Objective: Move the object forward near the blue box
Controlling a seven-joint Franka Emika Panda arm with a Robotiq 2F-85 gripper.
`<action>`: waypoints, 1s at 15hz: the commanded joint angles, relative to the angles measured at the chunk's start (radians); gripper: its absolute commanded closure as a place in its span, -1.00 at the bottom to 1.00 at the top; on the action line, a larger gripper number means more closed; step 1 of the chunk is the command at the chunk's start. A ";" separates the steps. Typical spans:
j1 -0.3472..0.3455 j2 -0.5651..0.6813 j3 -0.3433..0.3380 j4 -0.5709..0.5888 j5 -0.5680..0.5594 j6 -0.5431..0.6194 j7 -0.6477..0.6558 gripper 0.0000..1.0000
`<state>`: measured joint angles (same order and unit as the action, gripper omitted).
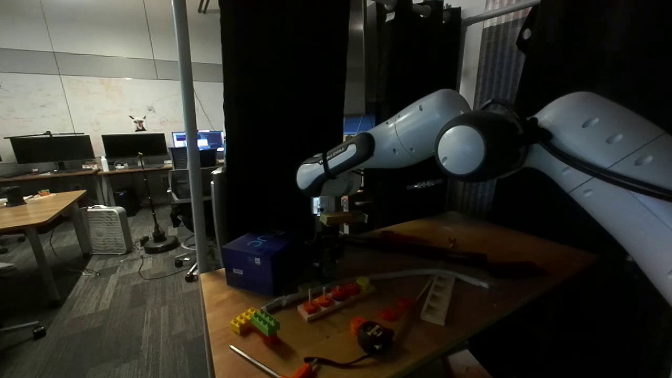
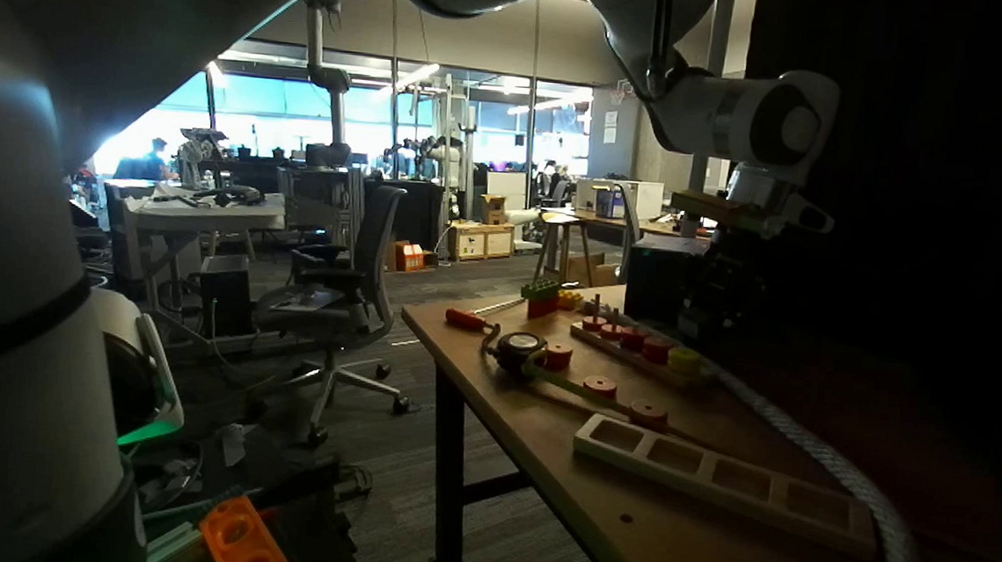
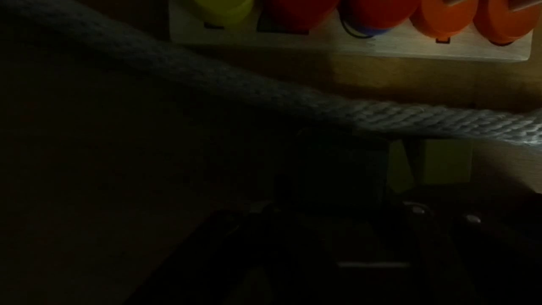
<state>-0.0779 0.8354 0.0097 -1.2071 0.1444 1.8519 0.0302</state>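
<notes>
The blue box stands at the table's far edge and looks nearly black in an exterior view. My gripper points down low over the table, close beside the box; it also shows in an exterior view. In the wrist view, a dark block-like shape lies between the dark fingers. Whether the fingers touch it is too dark to tell. A yellow-green block lies just right of it, beside the rope. Which thing is the task's object is not clear.
A grey rope curves across the table. A pegboard with red, orange and yellow rings lies in front of the gripper. Nearby are toy bricks, a tape measure, a screwdriver, loose red rings and a wooden tray.
</notes>
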 commanded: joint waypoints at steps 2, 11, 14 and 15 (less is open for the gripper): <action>-0.013 0.030 0.015 0.064 0.026 -0.042 -0.006 -0.63; 0.023 -0.016 -0.003 0.055 -0.005 -0.072 0.046 -1.00; 0.066 -0.097 -0.014 0.012 -0.031 -0.074 0.106 -1.00; 0.081 -0.131 -0.017 -0.010 -0.040 -0.066 0.125 -1.00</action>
<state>-0.0427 0.8030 0.0086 -1.1707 0.1344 1.8062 0.0894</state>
